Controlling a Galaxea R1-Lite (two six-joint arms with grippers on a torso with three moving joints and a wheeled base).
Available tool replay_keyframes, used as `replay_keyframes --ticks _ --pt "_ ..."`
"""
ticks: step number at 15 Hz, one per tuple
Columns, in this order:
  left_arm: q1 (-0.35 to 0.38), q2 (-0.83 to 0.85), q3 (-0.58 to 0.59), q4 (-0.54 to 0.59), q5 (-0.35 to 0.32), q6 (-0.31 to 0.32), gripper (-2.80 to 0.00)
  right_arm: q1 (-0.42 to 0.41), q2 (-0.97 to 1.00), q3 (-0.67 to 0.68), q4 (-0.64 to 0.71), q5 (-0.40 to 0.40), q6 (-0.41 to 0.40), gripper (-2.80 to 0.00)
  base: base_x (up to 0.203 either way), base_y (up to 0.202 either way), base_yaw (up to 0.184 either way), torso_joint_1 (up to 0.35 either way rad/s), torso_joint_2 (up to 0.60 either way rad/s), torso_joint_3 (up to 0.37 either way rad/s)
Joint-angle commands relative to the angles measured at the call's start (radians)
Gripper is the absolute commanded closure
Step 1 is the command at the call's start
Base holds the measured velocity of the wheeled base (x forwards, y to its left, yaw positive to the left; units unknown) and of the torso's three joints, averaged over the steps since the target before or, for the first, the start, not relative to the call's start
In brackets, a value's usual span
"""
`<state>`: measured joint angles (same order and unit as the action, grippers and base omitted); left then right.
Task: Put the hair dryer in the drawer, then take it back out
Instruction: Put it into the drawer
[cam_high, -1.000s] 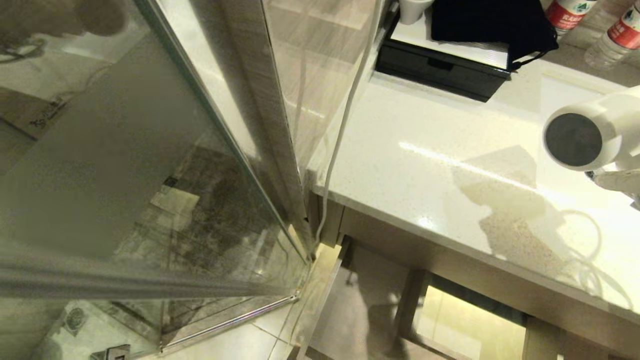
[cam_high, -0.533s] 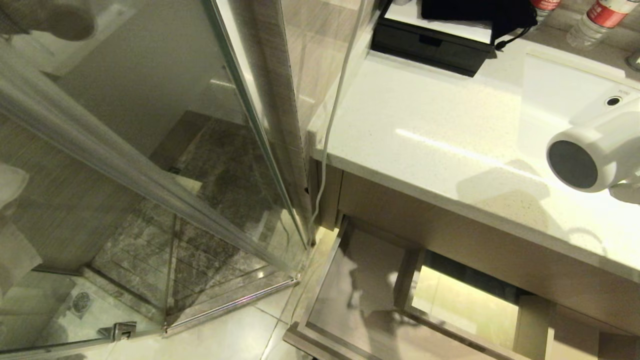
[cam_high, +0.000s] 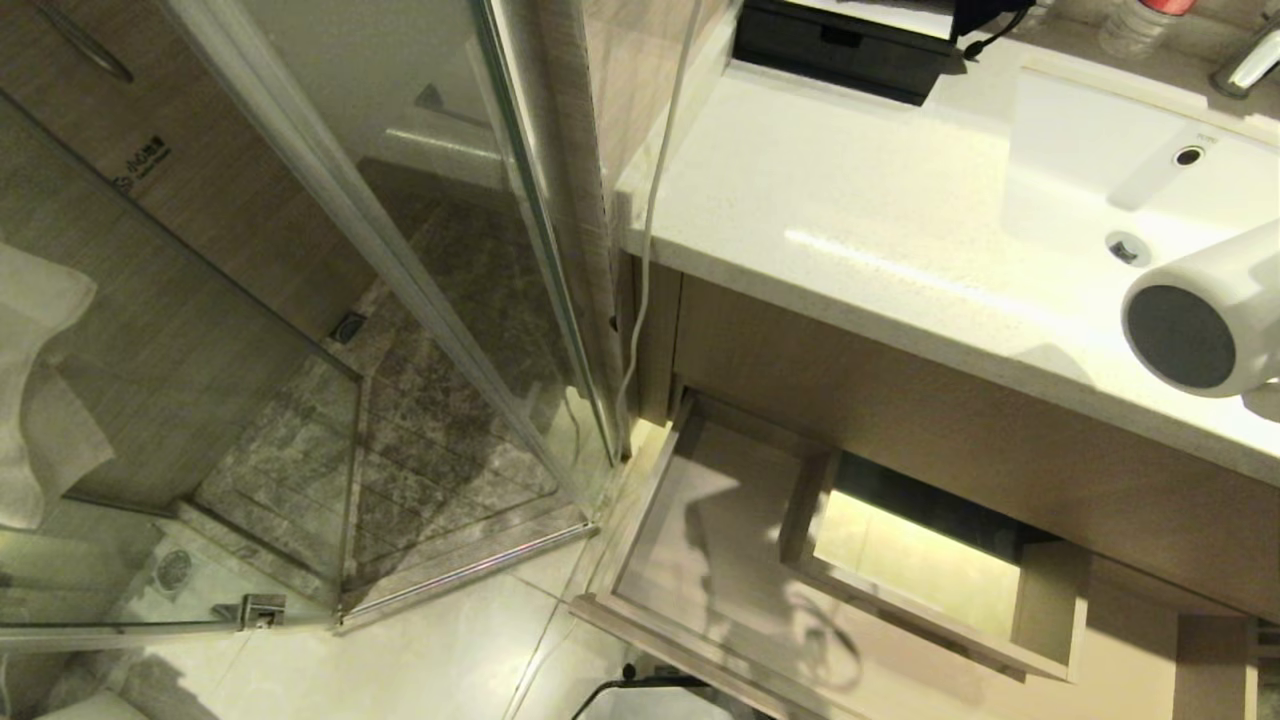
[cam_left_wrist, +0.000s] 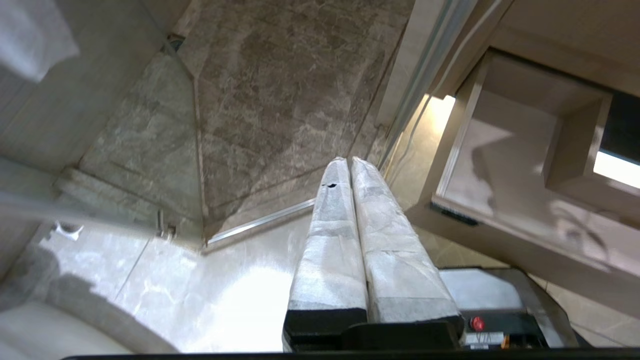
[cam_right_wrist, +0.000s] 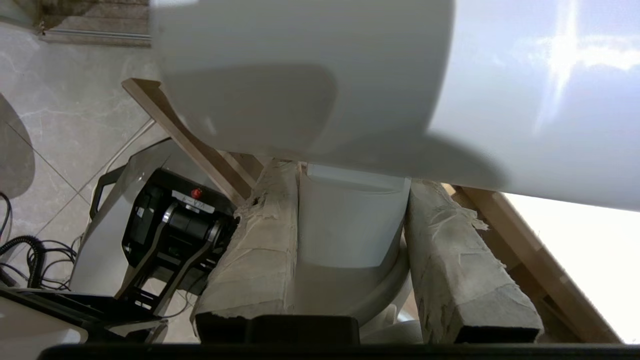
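- Two padded fingers (cam_right_wrist: 260, 235) of my right end effector (cam_right_wrist: 352, 235) clamp the straight handle of the hair dryer (cam_high: 1205, 315), one pad on each flat side; I judge the grip firm enough to carry, provided I do not jerk.
- Right now the dryer sits at the right edge of the head view, dark round end facing the camera, above the front lip of the white bench (cam_high: 850, 230) and beside the sink (cam_high: 1120, 170).
- Down in the lower middle of the head view the drawer (cam_high: 700, 520) stands pulled open, with a bare floor on its left side and an inner box (cam_high: 930, 580) to the right.
- Next, as I see it, I should bring the dryer forward past the bench edge, then lower it over the bare left part of the drawer, barrel level, so it does not catch the inner box.
- One risk is the cord: I cannot see it here, so I should go slowly in case it snags the bench edge.
- Left end effector (cam_left_wrist: 350, 165) hangs over the floor near the glass shower door (cam_high: 400, 300), fingers pressed together, holding nothing.
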<state>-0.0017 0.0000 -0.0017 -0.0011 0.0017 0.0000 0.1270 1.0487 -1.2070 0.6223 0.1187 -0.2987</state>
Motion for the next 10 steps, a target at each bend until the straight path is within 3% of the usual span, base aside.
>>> replay_keyframes --ticks 1,10 --pt "0.000 0.002 0.000 0.000 0.000 0.000 0.00 -0.006 -0.012 0.001 0.004 -0.001 0.000 0.00 0.000 0.000 0.000 -0.232 -0.03 -0.266" --pt "0.000 0.002 0.000 0.000 0.000 0.000 0.00 -0.035 -0.039 0.025 0.008 -0.001 0.035 0.00 0.000 0.000 0.000 -0.188 -0.08 -0.271"
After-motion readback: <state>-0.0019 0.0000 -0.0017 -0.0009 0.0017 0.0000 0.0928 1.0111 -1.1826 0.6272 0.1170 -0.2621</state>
